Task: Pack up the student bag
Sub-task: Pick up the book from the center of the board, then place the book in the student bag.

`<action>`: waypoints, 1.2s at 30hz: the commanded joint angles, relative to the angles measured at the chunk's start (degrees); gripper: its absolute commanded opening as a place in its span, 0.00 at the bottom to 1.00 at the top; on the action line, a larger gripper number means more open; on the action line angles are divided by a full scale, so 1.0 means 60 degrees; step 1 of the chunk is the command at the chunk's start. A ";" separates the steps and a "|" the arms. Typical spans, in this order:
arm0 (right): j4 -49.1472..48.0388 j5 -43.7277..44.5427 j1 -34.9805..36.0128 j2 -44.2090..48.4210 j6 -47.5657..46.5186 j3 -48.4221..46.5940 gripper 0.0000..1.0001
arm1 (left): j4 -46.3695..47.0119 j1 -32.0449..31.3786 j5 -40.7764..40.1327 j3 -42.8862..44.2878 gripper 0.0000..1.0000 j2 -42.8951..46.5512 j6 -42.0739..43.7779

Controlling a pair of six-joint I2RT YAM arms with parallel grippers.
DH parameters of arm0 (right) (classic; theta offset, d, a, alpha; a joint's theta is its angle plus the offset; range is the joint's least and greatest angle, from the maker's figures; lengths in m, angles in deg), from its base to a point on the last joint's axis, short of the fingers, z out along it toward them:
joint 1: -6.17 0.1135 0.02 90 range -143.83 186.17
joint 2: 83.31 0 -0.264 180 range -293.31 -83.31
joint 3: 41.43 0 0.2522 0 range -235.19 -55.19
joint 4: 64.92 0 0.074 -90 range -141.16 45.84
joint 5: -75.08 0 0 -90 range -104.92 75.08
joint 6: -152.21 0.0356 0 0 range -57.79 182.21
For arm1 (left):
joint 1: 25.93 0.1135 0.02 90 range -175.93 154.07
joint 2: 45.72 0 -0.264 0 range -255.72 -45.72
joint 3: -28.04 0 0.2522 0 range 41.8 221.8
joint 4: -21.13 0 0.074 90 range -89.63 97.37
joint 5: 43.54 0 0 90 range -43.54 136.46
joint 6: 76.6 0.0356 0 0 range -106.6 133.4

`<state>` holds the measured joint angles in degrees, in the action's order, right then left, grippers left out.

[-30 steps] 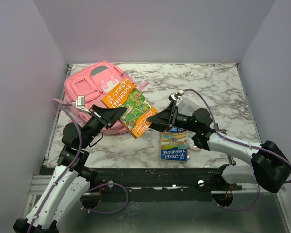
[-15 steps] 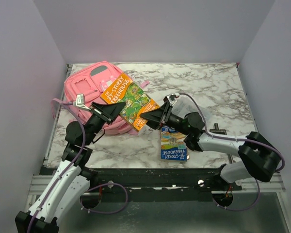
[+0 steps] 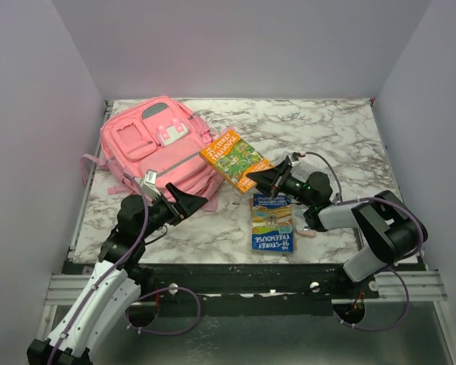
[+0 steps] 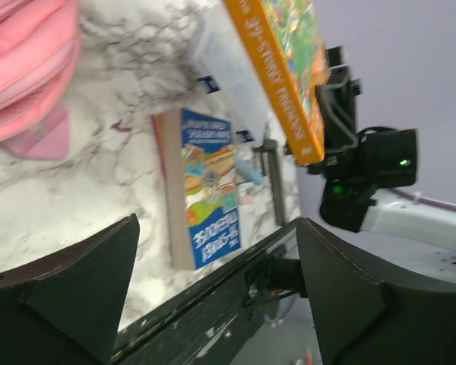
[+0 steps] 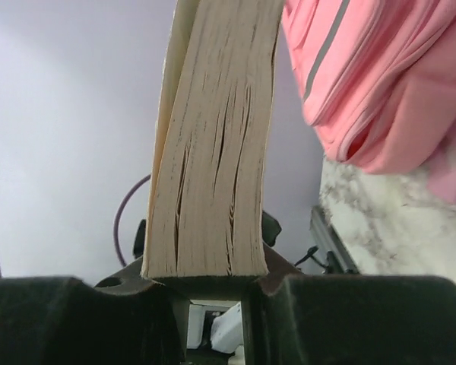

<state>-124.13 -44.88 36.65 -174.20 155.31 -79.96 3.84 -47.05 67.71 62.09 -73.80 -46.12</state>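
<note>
The student bag [image 3: 153,146] lies flat at the back left of the table, pink with grey trim; the wrist views show its edge [image 4: 21,68] [image 5: 387,84]. My right gripper [image 3: 256,180] is shut on the lower end of an orange book [image 3: 232,156], held tilted above the table just right of the bag. In the right wrist view the book's page edge [image 5: 213,152] stands clamped in that gripper [image 5: 205,277]. My left gripper [image 3: 194,201] is open and holds nothing, near the bag's front edge. Its view [image 4: 216,293] shows the orange book [image 4: 289,68] overhead.
A blue book [image 3: 273,224] [image 4: 209,190] lies flat near the table's front edge, under the right arm. Small items [image 3: 308,231] lie just right of it. A translucent box [image 4: 228,84] lies right of the orange book. Walls close in the table's left, back and right.
The right gripper closed on the orange book and the left gripper let go of it. The left arm drew back toward the front. The book moved right, off the bag.
</note>
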 commanded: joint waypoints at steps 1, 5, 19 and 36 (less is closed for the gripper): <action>0.1228 -0.1564 -0.0738 0.0711 -0.2079 -0.0485 0.01 | -0.3588 0.0020 -0.1102 0.1366 0.88 0.0263 0.1901; 0.6787 -0.0699 -0.0855 0.1789 -0.5577 -0.1574 0.01 | -0.4996 0.0020 -0.1932 0.3012 0.96 -0.1376 0.3306; 1.3192 0.2384 -0.2591 0.5575 -0.9108 -0.2282 0.01 | -0.7879 -0.0809 -0.4920 0.8508 0.83 -0.9341 0.7521; 1.2748 0.0229 -0.2590 0.5971 -0.9550 -0.1908 0.01 | -0.8860 -0.1665 -0.6634 1.0809 0.39 -1.2796 0.8516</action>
<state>-44.02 -38.73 20.85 -139.30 100.08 -91.44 -46.82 -57.15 31.52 125.80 -150.01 3.08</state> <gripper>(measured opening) 0.270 0.480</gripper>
